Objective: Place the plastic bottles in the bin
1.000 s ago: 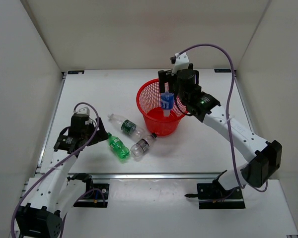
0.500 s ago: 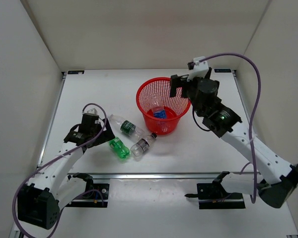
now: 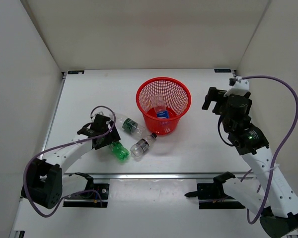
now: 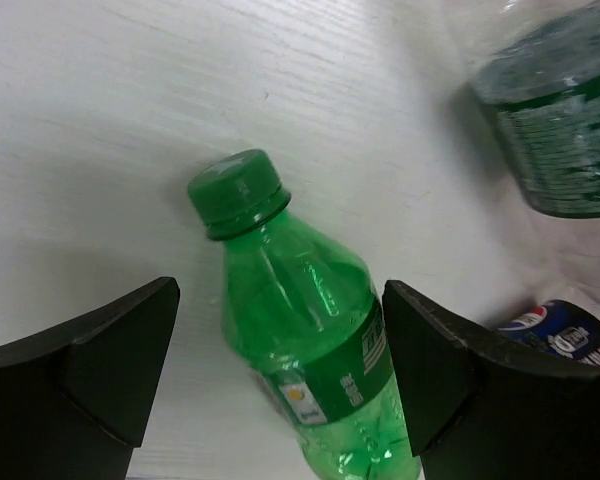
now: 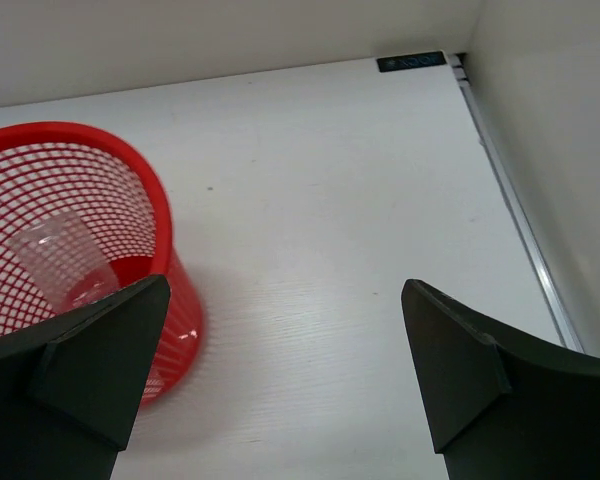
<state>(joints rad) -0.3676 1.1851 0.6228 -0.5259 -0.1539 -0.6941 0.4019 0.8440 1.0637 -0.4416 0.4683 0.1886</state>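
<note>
The red mesh bin (image 3: 145, 113) stands mid-table, and a clear bottle with a blue label (image 3: 161, 112) lies inside it. In the right wrist view that bottle (image 5: 62, 262) shows through the bin's mesh (image 5: 158, 210). Left of the bin lie an all-green bottle (image 3: 120, 151), a clear one with a dark green label (image 3: 129, 125) and a clear one with a grey-black label (image 3: 143, 145). My left gripper (image 3: 111, 144) is open, with its fingers on either side of the green bottle (image 4: 310, 330). My right gripper (image 3: 212, 100) is open and empty, to the right of the bin.
The dark-green-labelled bottle (image 4: 555, 130) and the dark-labelled one (image 4: 565, 335) lie close to my left gripper's right finger (image 4: 450, 370). White walls enclose the table. A metal rail (image 5: 510, 210) runs along its right edge.
The blue-labelled bottle left my right gripper and dropped into the bin. The right arm then drew back to the right. My left gripper slid right and now straddles the green bottle.
</note>
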